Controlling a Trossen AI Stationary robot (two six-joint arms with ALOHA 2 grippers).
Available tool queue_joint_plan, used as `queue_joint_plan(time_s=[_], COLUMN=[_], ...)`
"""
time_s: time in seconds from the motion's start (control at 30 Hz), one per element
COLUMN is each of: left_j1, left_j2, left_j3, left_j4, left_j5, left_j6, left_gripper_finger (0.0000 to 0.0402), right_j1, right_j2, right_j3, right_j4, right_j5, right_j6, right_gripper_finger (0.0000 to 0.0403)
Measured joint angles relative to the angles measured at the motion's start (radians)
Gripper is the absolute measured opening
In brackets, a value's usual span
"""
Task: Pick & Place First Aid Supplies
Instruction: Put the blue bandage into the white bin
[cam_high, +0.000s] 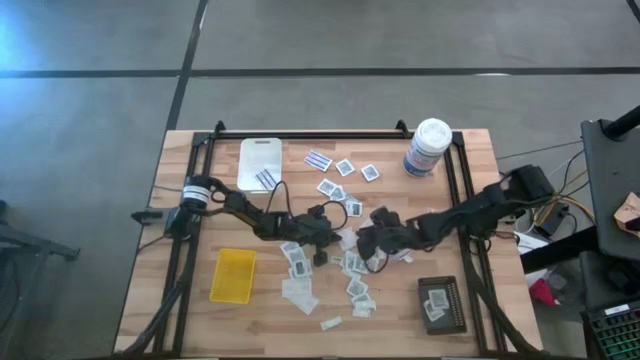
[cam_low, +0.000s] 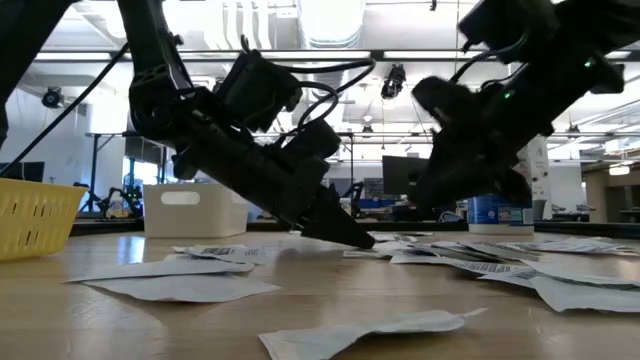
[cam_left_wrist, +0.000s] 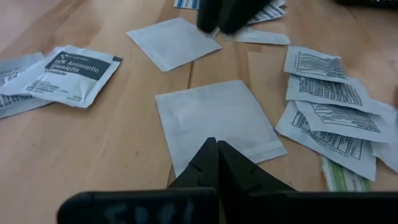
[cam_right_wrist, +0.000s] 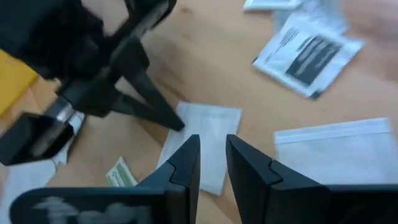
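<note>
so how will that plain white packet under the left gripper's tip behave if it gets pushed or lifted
The plain white packet lies flat on bare wood, so it likely slides when pushed. It looks thin and light, probably bending when lifted. The shut left gripper seems to pin it.

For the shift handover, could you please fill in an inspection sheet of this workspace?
Surface: wooden table, black frame rails.
Job's things: small flat white packets scattered mid-table; some in the black tray and white tray.
Clutter: yellow tray; white canister.
Hands: left hand shut, tips on a plain white packet; right hand slightly open over it.
Cables: black loops along both arms.
Surroundings: grey floor, equipment beside the table.
</note>
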Motion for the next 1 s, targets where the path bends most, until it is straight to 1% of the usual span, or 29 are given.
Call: queue_joint_plan(time_s=[0.13,0.23,0.37,0.53,0.7,0.77,0.9,1.0], left_j1=[0.001,0.001,0.001,0.001,0.001,0.001,0.001,0.002], left_j2=[-0.001,-0.001,0.000,0.001,0.002,0.002,0.003,0.003], left_j3=[0.000,0.000,-0.001,-0.001,-0.002,-0.003,-0.003,-0.003], left_j4=[-0.032,-0.035,-0.034,-0.033,-0.032,-0.030,-0.030,-0.029], left_j5=[0.003,0.003,0.003,0.004,0.004,0.004,0.004,0.004], left_j6=[-0.012,-0.013,-0.023,-0.027,-0.028,-0.028,-0.028,-0.028], left_gripper_finger=[0.0000,0.0000,0.0000,0.0000,0.0000,0.0000,0.0000,0.0000], right_j1=[-0.008,-0.025,-0.044,-0.075,-0.092,-0.093,-0.094,-0.095], right_j2=[0.058,0.074,0.075,0.077,0.110,0.123,0.129,0.126], right_j3=[0.041,0.061,0.072,0.067,0.070,0.075,0.075,0.075], right_j4=[-0.017,-0.041,-0.078,-0.085,-0.082,-0.077,-0.069,-0.069], right_j5=[-0.026,-0.071,-0.090,-0.155,-0.219,-0.225,-0.254,-0.295], right_j6=[0.013,0.024,0.033,0.058,0.059,0.062,0.082,0.081], right_gripper_finger=[0.0091,0.0106,0.0128,0.0144,0.0148,0.0147,0.0142,0.0139])
